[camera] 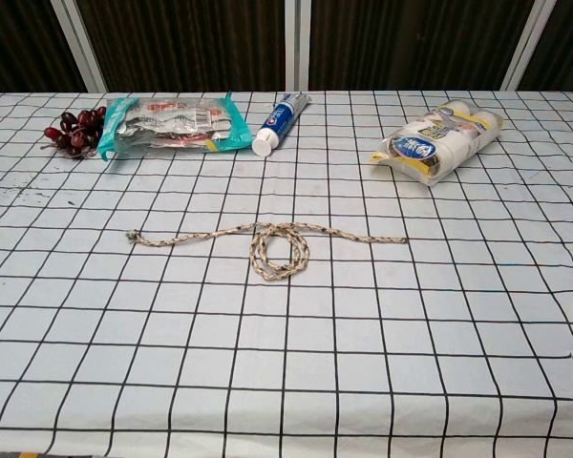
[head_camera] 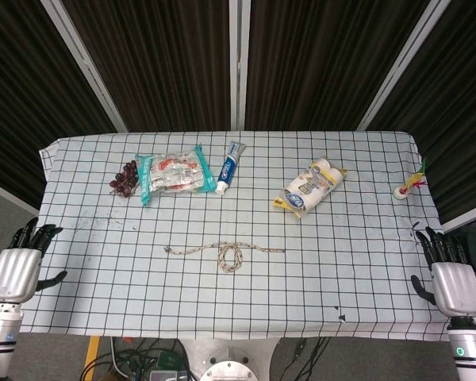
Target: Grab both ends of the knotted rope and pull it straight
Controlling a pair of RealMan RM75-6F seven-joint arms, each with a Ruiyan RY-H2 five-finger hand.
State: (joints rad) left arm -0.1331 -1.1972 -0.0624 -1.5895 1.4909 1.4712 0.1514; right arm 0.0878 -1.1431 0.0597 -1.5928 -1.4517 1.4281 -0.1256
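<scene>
A thin beige knotted rope (head_camera: 225,252) lies flat at the middle of the checked table, with a loose loop in its centre and one end stretching to each side. The chest view shows the rope (camera: 267,242) close up, loop toward the front. My left hand (head_camera: 20,266) hovers off the table's left front corner, fingers apart and holding nothing. Off the right front corner my right hand (head_camera: 450,274) is likewise empty with spread fingers. Both hands are far from the rope ends and appear only in the head view.
Along the back lie a bunch of dark grapes (head_camera: 124,178), a teal snack packet (head_camera: 171,175), a toothpaste tube (head_camera: 231,165) and a pack of white paper rolls. A small colourful toy (head_camera: 409,186) sits near the right edge. Dark curtains hang behind.
</scene>
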